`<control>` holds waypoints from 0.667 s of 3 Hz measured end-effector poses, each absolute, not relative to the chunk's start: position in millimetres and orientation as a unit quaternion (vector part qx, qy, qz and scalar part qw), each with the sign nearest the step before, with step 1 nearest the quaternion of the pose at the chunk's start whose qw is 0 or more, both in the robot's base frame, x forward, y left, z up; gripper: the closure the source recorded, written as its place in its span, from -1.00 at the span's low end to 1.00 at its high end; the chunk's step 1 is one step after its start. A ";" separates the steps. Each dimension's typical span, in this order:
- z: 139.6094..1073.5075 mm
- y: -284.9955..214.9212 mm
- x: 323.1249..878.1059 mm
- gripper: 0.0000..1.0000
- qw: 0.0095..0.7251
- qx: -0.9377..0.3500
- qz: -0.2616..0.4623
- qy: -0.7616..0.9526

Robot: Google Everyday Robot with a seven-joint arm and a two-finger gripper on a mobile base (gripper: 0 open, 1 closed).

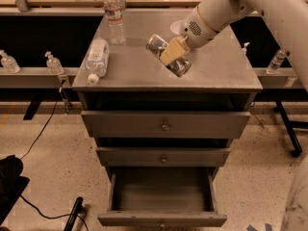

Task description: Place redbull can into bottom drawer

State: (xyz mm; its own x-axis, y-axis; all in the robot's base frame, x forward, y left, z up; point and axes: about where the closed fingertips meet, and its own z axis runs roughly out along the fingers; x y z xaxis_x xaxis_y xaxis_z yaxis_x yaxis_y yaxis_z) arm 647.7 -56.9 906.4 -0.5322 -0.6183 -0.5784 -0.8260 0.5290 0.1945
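Observation:
The redbull can [163, 53], a slim silver can with shiny round ends, lies sideways in my gripper [171, 53], lifted above the grey cabinet top [144, 76]. The gripper's tan fingers [173, 50] are shut across the can's middle. The white arm comes in from the upper right. The bottom drawer [162, 218] stands pulled open below, its dark interior showing and nothing visible inside. The two upper drawers are partly open.
A clear water bottle [114, 13] stands upright at the back left of the cabinet top. Another bottle [96, 57] lies on its side at the left edge. Small bottles [53, 63] sit on a shelf to the left. A black cable runs across the floor.

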 end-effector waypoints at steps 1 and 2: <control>884.9 -36.4 608.8 1.00 0.173 -0.535 0.285 0.777; 848.2 -38.4 558.7 1.00 0.123 -0.614 0.321 0.710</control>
